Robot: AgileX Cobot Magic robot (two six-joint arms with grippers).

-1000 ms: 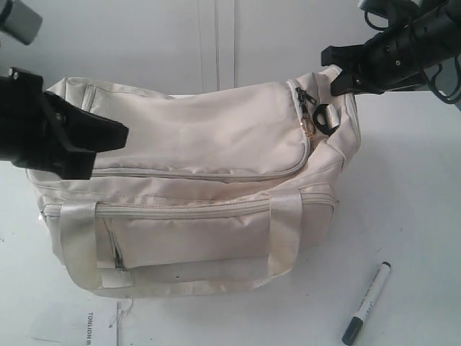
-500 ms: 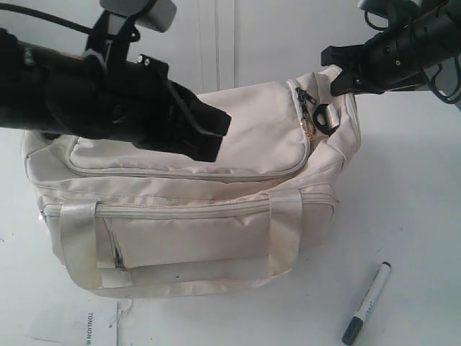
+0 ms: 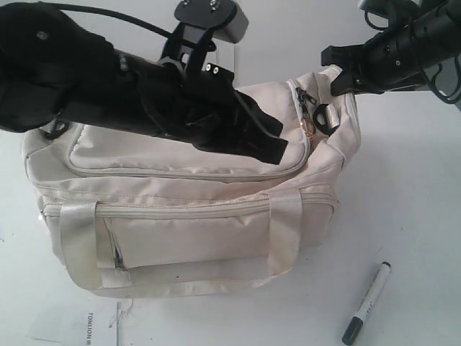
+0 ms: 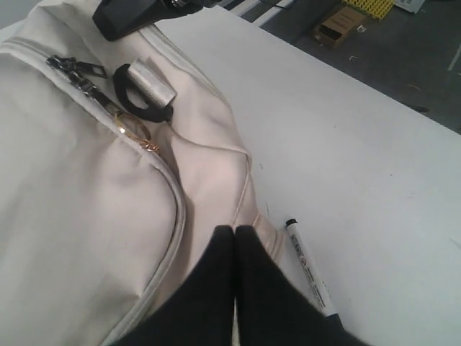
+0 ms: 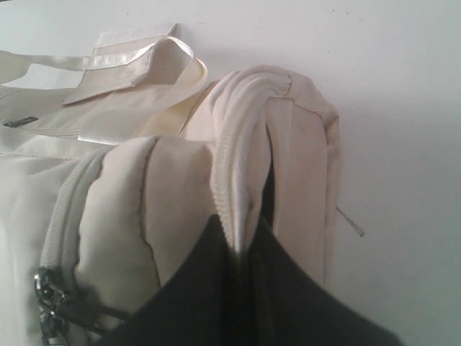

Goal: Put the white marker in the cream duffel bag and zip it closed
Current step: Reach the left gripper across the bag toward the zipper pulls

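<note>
The left gripper [image 3: 277, 148] has swung in from the left edge of the exterior view over the past second. It now lies across the top flap of the cream duffel bag [image 3: 194, 231], its tip just short of the zipper pulls [image 3: 308, 114] at the bag's upper right. Its fingers [image 4: 216, 259] are pressed together with nothing between them. I'd say it is heading for those pulls to open the flap, which looks zipped along its whole curve, so the marker step has not begun.

The right gripper [image 3: 340, 78] hasn't budged in that time. In the upper right of the frame it pinches a fold of the bag's end fabric, holding that end up, which should steady the zip.

The white marker [image 3: 367, 303] lies untouched on the table [image 3: 418, 202] at the lower right, well apart from both grippers, dark cap toward the bottom edge.

A black strap ring [image 3: 324, 119] sits just beside the pulls and could get caught instead of them. A printed slip of paper [image 3: 90, 328] lies at the lower left by the bag's corner. The left arm itself hides much of the flap.
</note>
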